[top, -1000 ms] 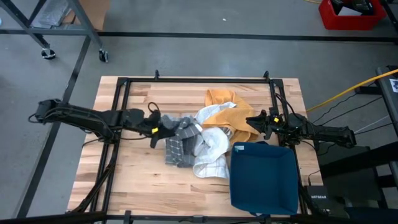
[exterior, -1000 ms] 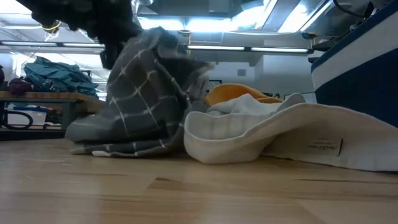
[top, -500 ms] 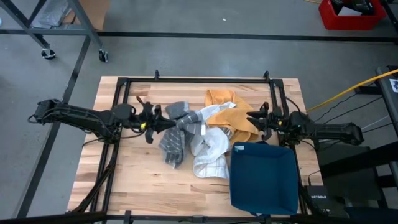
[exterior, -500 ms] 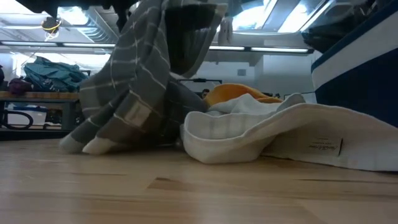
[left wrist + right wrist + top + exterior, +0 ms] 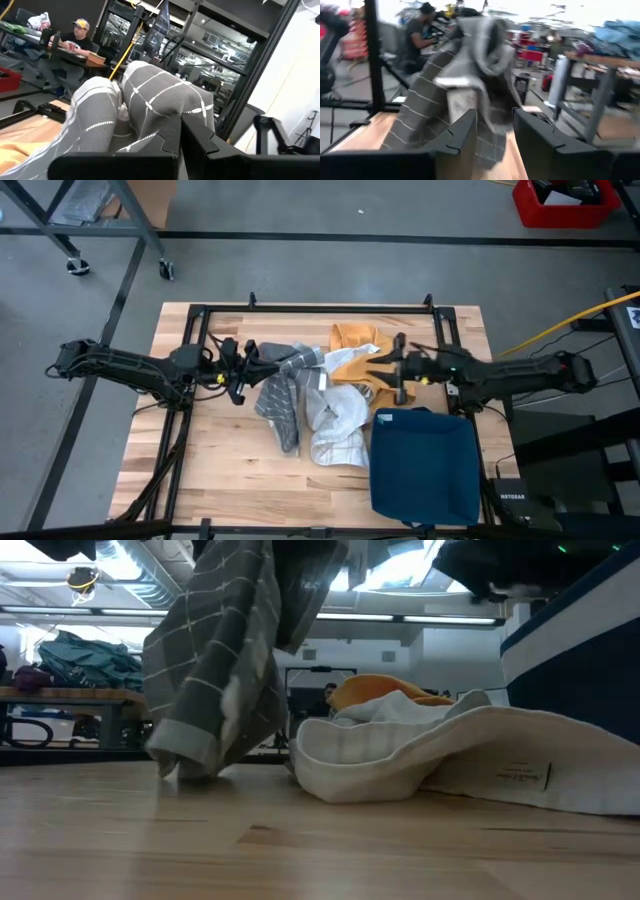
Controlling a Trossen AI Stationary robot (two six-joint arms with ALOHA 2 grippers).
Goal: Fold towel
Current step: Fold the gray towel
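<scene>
From above, the left arm's jaws [image 5: 243, 364] are closed on a bunched end of the grey checked cloth towel [image 5: 283, 393], which hangs from them and trails down toward the pale wooden surface [image 5: 215, 470]. Past those jaws lies a heap of other cloths: a white towel [image 5: 338, 423] just beside the grey one and a mustard-yellow towel [image 5: 360, 358] beyond it. The right arm's jaws [image 5: 399, 370] reach over the yellow cloth from the opposite side, standing partly apart with nothing seen between them. A dark blue fabric bin [image 5: 424, 464] sits on the surface close beside the right arm.

At table height, the grey checked towel [image 5: 222, 660] hangs from above, its lower edge near the wooden surface [image 5: 300, 855]; contact cannot be told. The white towel [image 5: 440, 765] lies spread next to it, with the yellow towel [image 5: 375, 692] behind and the blue bin [image 5: 580, 635] at the side.

The left wrist camera shows the grey towel [image 5: 155, 110] pinched and bulging right at the dark fingers [image 5: 210, 150]. A person sits at a desk in the room beyond.

The right wrist camera shows the grey towel [image 5: 455, 85] hanging ahead of that arm's fingers [image 5: 545, 142], which stand apart with a gap, holding nothing. A person shows far behind.
</scene>
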